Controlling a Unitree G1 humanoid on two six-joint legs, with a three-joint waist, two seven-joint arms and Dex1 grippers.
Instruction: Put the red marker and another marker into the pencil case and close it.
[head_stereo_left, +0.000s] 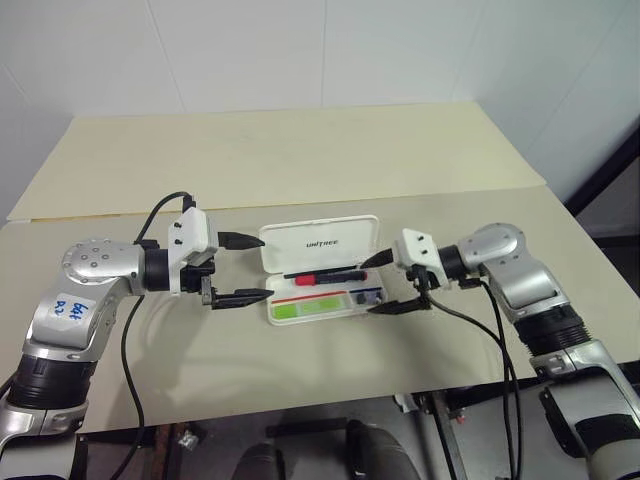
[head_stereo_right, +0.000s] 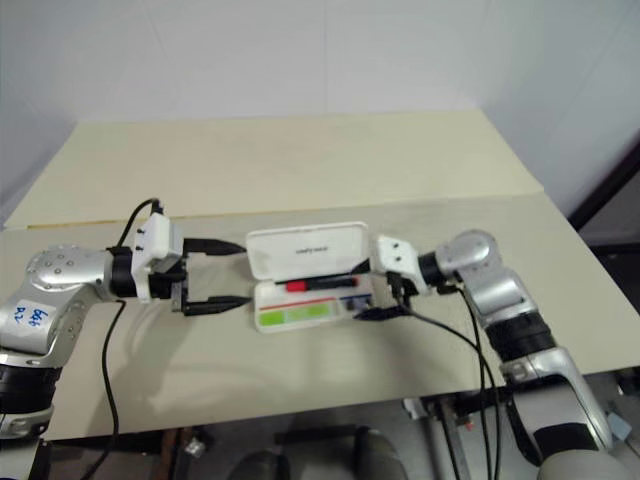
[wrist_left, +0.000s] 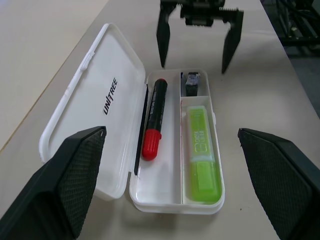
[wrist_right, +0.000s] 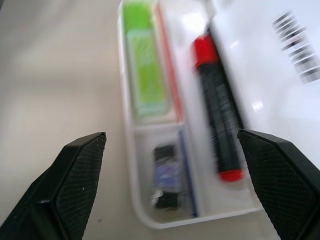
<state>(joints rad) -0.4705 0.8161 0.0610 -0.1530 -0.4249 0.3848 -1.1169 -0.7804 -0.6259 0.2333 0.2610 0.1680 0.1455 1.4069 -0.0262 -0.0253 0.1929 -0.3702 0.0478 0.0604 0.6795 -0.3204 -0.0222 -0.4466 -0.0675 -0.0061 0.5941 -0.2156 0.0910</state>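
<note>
On the table (head_stereo_left: 300, 150), seen from the head, the pencil case (head_stereo_left: 322, 246) lies open with its lid (head_stereo_left: 322, 243) tipped back on the far side. The left gripper (head_stereo_left: 254, 268) hovers just beside the case's left end, its two black fingers spread wide and holding nothing. The right gripper (head_stereo_left: 384, 283) hovers at the case's right end, its fingers also spread wide and empty. Inside the case, the red marker (head_stereo_left: 325, 276) lies along the long channel next to the lid hinge, and the green marker (head_stereo_left: 312, 307) lies in the near compartment.

From the left wrist, the case tray (wrist_left: 176, 200) shows the red marker (wrist_left: 154, 117) beside the lid (wrist_left: 95, 105), the green marker (wrist_left: 201, 147) in the other long compartment, and a small dark object (wrist_left: 192, 83) in the short compartment at the case's far end.

From the right wrist, the red marker (wrist_right: 217, 112), green marker (wrist_right: 145, 80) and small dark object (wrist_right: 166, 175) sit in those same compartments.
</note>
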